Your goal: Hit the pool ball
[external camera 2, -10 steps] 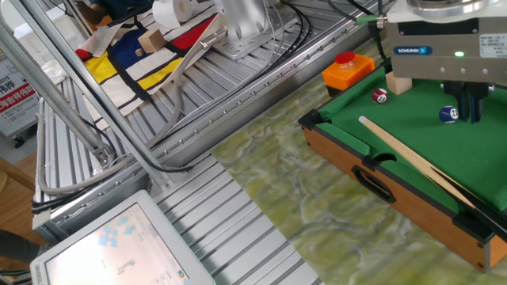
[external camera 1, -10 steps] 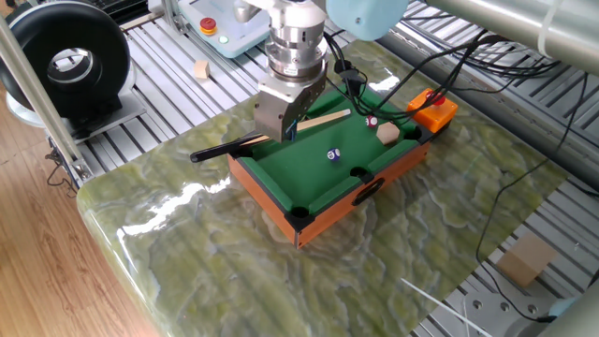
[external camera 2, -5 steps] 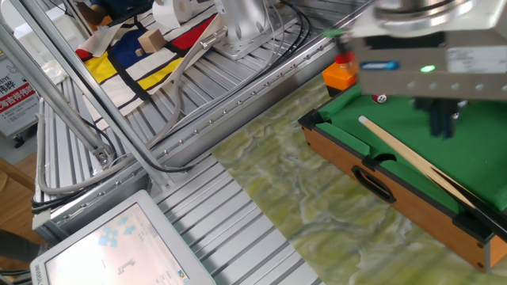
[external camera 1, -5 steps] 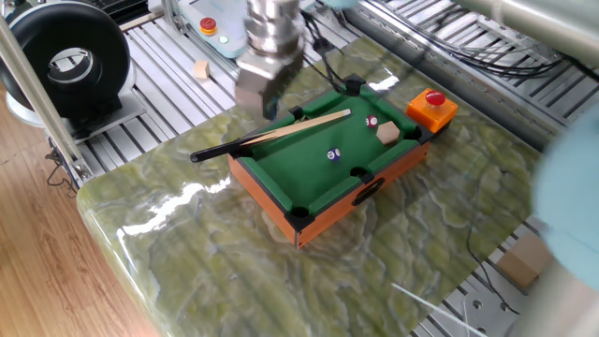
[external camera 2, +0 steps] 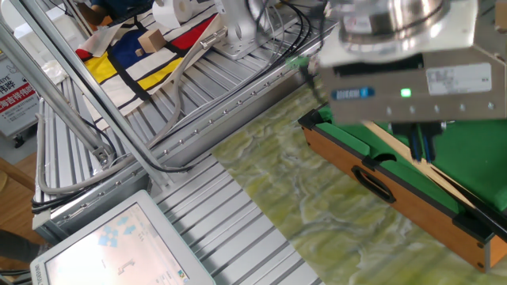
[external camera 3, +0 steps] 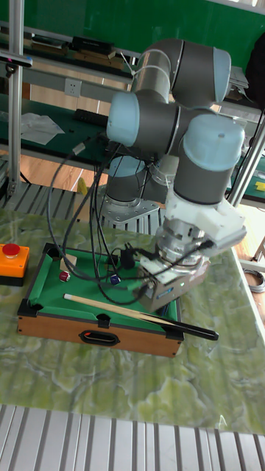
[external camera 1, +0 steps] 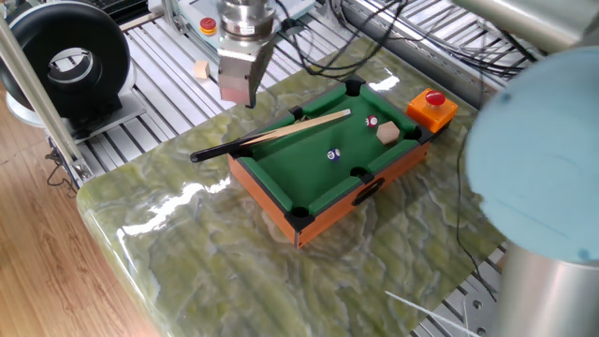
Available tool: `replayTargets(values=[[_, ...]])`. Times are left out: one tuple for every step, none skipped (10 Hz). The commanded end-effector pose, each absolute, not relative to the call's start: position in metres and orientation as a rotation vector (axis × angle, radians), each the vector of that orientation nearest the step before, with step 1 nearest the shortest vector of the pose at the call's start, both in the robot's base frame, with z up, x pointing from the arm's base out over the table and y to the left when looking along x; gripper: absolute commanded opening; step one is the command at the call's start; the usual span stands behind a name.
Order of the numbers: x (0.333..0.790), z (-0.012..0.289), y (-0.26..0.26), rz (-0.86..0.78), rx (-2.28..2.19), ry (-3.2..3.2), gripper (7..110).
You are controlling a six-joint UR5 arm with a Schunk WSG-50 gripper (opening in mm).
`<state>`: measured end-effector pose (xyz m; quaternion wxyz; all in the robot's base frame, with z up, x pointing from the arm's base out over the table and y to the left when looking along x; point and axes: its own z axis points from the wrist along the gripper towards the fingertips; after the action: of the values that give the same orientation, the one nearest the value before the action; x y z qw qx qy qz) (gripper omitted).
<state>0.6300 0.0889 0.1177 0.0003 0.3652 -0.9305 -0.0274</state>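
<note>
One mini pool table [external camera 1: 281, 201] on the green marbled surface [external camera 1: 187, 262], with one cue stick [external camera 1: 271, 137] laid slantwise, dark butt overhanging the near-left rail. Two balls on the felt: the pool ball [external camera 1: 332, 155], dark blue with a white spot, near the middle, well apart from the cue; farther back a red-and-white ball [external camera 1: 372, 122] just beside one tan wooden cube [external camera 1: 387, 134]. Beyond the far corner, one orange box with a red button [external camera 1: 431, 108]. Above the table's left end, off the felt, the gripper [external camera 1: 236, 95] (spread or pressed together: cannot tell, fingers blurred). Pool ball also visible in the tall view [external camera 3: 114, 279], but hidden behind the gripper body in the other fixed view.
</note>
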Motion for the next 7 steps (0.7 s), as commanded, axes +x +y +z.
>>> replayTargets(values=[[0.638,0.085,0.095,-0.105,1.535,-2.749,7],[0.644,0.081,0.085,-0.019,1.636,-2.694,7],[0.654,0.082,0.072,0.099,1.721,-2.640,7],[0.648,0.085,0.071,0.076,1.741,-2.605,7],[0.640,0.088,0.073,0.019,1.727,-2.596,7],[0.648,0.086,0.077,0.020,1.697,-2.668,7],[0.649,0.082,0.078,0.016,1.681,-2.698,7]])
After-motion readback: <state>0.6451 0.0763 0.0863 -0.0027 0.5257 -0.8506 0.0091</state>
